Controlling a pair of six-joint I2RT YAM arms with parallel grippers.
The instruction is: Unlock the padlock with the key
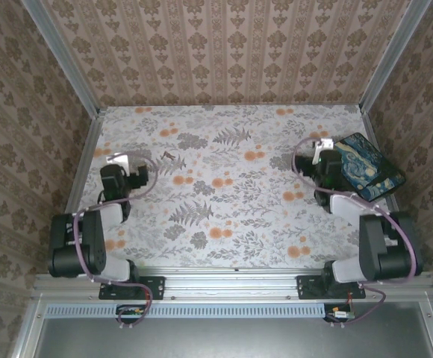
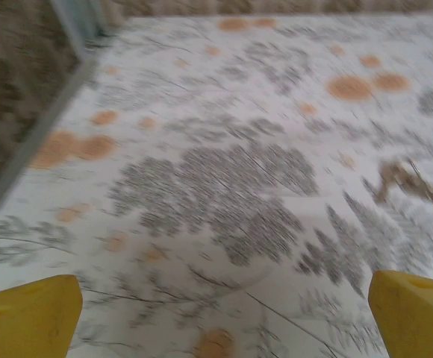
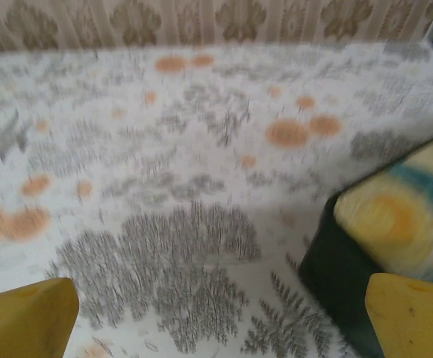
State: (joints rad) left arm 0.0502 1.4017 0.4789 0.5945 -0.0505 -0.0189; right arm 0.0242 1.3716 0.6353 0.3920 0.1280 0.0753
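Padlock [image 1: 168, 156] — tiny dark speck on the floral worktop [image 1: 231, 216], left half, toward the far edge, near the left gripper [image 1: 119, 159]. A thin sliver by it may be the key [image 2: 429, 190]; too blurred to tell if they touch. Both pincers spread wide, empty. The right gripper [image 1: 319, 148] sits beside the starry-lidded box [image 1: 367, 165] at the right edge. Judgement: the lock is rigid metal, light, likely to skid — pinch across its flat body, leaving shackle and keyhole free.

No text, label or number is legible anywhere (the box lid [image 1: 369, 168] bears swirling paint, no words).
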